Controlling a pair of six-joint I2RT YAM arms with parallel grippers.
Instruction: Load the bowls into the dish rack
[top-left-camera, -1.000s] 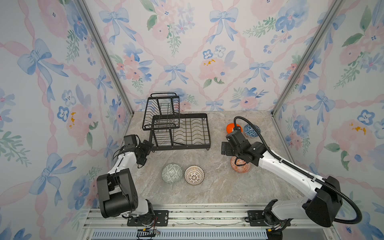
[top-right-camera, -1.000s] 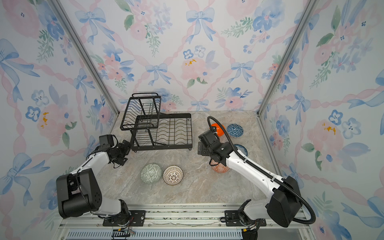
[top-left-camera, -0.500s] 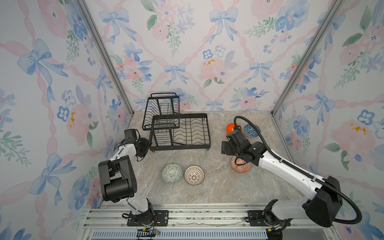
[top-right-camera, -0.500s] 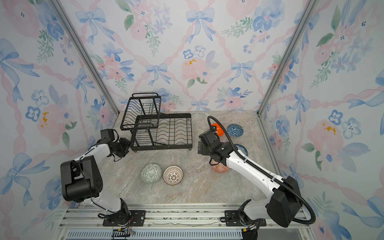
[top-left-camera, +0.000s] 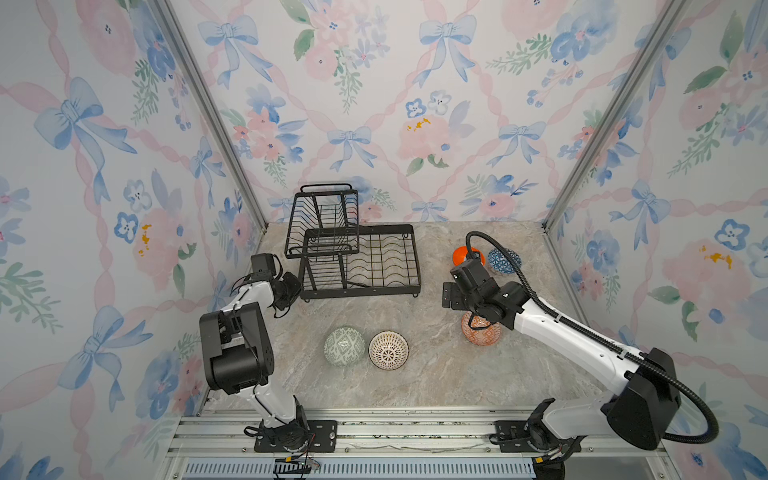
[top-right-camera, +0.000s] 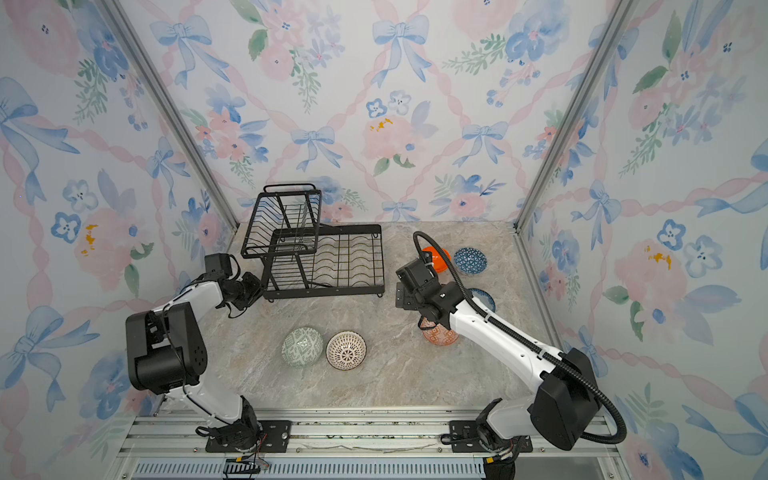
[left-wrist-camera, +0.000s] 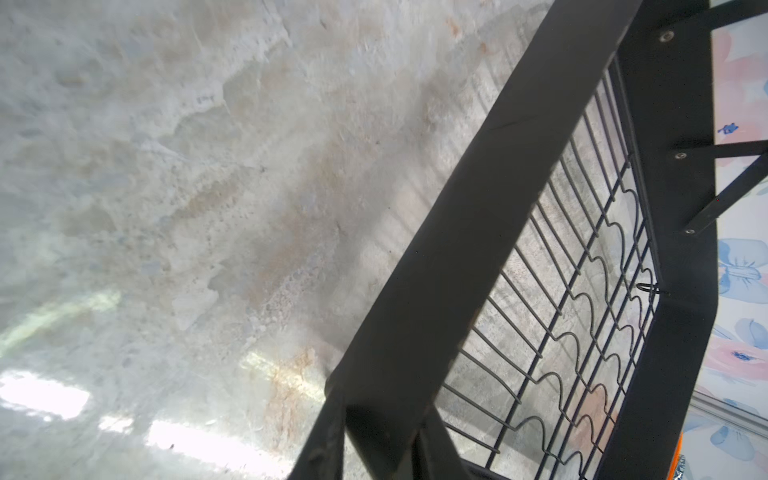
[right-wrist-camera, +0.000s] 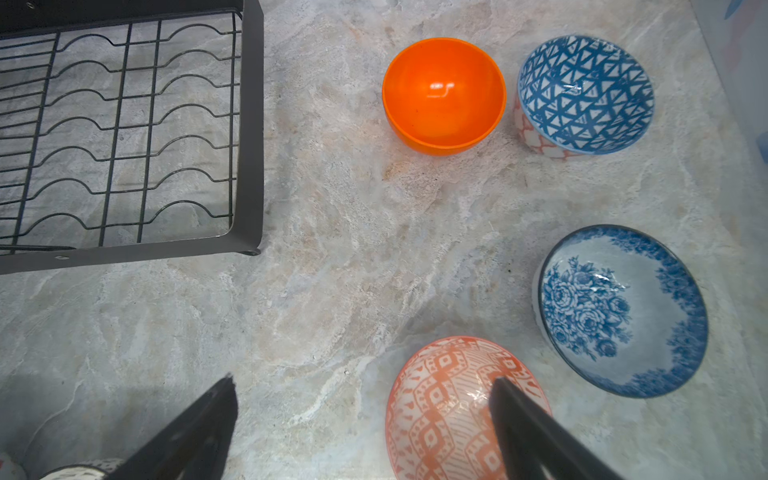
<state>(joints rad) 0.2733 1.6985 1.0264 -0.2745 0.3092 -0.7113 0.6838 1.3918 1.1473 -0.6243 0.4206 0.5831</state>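
Note:
The black wire dish rack (top-left-camera: 361, 266) (top-right-camera: 328, 266) stands at the back with nothing in it. My left gripper (top-left-camera: 297, 286) (left-wrist-camera: 380, 409) is at its near left corner, jaws closed on the rack's flat black rim (left-wrist-camera: 478, 232). My right gripper (top-left-camera: 453, 296) (right-wrist-camera: 363, 381) hangs open, one finger over the orange-and-white patterned bowl (right-wrist-camera: 449, 411) (top-left-camera: 480, 332). Beyond it sit the plain orange bowl (right-wrist-camera: 442, 93), the blue geometric bowl (right-wrist-camera: 586, 93) and the blue floral bowl (right-wrist-camera: 619, 309). The grey-green bowl (top-left-camera: 344, 346) and the white lattice bowl (top-left-camera: 388, 350) sit side by side at the front.
Papered walls close in the marble table (top-left-camera: 415, 374) on three sides. The right-hand bowls lie close to the right wall. An aluminium rail (top-left-camera: 395, 432) carrying both arm bases runs along the front edge.
My left gripper has moved up to the rack's near left corner and closed on its rim. The right arm and all the bowls have stayed still.

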